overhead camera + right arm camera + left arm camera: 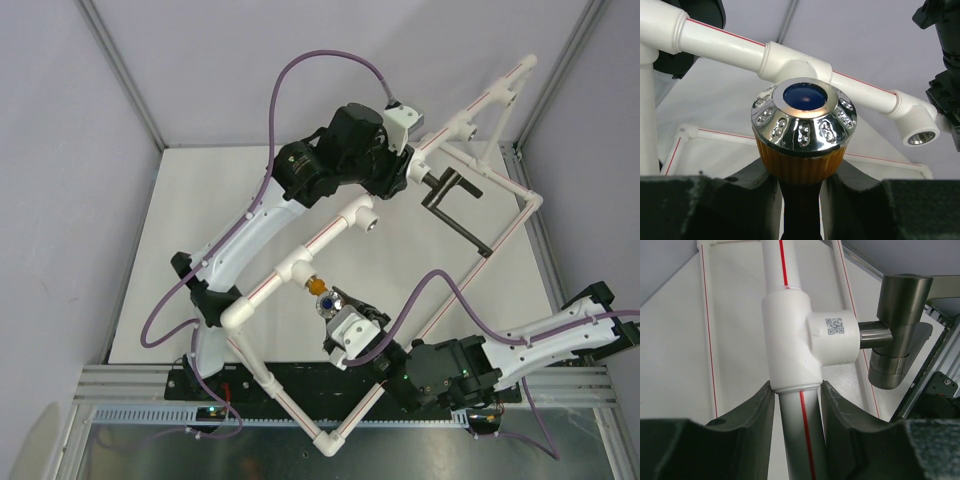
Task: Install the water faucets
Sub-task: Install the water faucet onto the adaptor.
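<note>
Black tap (445,187) looks seated in its tee (790,335), upper right, white pipe (801,440) clamped by left gripper (798,392); orange-brass tap (322,291), mid-frame, is gripped tight by right gripper (801,174), probably not threaded home yet.

Soft, even white light, no hard shadows

The overhead view is sharp, and the table (190,230) carries only faint shade. The knob (803,117) throws bright glints and the black tap (900,305) a dull sheen. The pipe (781,262) is crisp, while the bottom of both wrist views is dark and blurred.
</note>
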`<state>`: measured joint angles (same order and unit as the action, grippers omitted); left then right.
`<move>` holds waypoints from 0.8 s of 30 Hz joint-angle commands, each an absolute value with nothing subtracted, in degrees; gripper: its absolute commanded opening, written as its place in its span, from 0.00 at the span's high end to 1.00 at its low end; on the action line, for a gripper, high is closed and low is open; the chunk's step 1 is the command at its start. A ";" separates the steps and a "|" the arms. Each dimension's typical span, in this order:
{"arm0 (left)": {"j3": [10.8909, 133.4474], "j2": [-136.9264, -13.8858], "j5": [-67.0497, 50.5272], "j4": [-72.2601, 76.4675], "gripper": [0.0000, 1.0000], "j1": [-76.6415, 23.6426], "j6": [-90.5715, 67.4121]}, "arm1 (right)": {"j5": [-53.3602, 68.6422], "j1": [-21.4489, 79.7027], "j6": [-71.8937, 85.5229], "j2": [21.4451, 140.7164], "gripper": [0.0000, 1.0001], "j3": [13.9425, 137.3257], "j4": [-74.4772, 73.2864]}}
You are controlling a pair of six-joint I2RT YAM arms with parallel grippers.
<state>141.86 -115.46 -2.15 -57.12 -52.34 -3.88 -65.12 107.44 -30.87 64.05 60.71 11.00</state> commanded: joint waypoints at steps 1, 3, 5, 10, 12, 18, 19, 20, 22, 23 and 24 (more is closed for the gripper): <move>136.21 -125.12 3.64 -69.63 1.00 -51.91 2.99 | -64.94 104.66 -36.59 66.41 1.00 62.13 9.35; 136.29 -125.17 3.83 -69.66 1.00 -52.20 3.19 | -64.53 104.01 -37.84 66.61 1.00 62.09 8.60; 136.27 -125.23 4.43 -69.62 1.00 -52.47 3.21 | -63.40 103.26 -38.49 66.66 1.00 62.08 7.56; 135.68 -125.31 5.50 -69.69 1.00 -53.23 3.42 | -61.41 102.39 -43.29 67.57 1.00 62.09 6.79; 135.63 -125.33 5.61 -69.72 1.00 -53.32 3.51 | -61.32 102.35 -46.09 68.22 1.00 62.06 6.66; 135.57 -125.06 5.11 -69.63 1.00 -53.37 3.81 | -59.59 102.50 -54.41 69.19 1.00 62.07 2.57; 135.51 -125.02 5.06 -69.62 1.00 -53.36 3.79 | -59.77 102.49 -56.38 69.49 1.00 62.06 1.59; 135.43 -125.00 4.99 -69.66 1.00 -53.40 3.87 | -59.99 102.49 -57.94 69.99 1.00 62.06 0.93; 135.24 -124.92 4.87 -69.67 1.00 -53.36 3.93 | -60.41 102.48 -61.38 71.00 1.00 62.05 -1.28; 135.16 -124.91 4.85 -69.68 1.00 -53.36 3.94 | -60.44 102.48 -63.12 71.49 1.00 62.05 -2.36; 135.13 -124.86 4.76 -69.69 1.00 -53.35 4.04 | -60.41 102.48 -64.61 71.87 1.00 62.10 -3.33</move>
<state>141.71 -115.44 -1.72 -57.08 -52.58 -3.36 -62.70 106.72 -55.13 66.59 61.98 5.28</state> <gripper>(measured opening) 0.425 0.345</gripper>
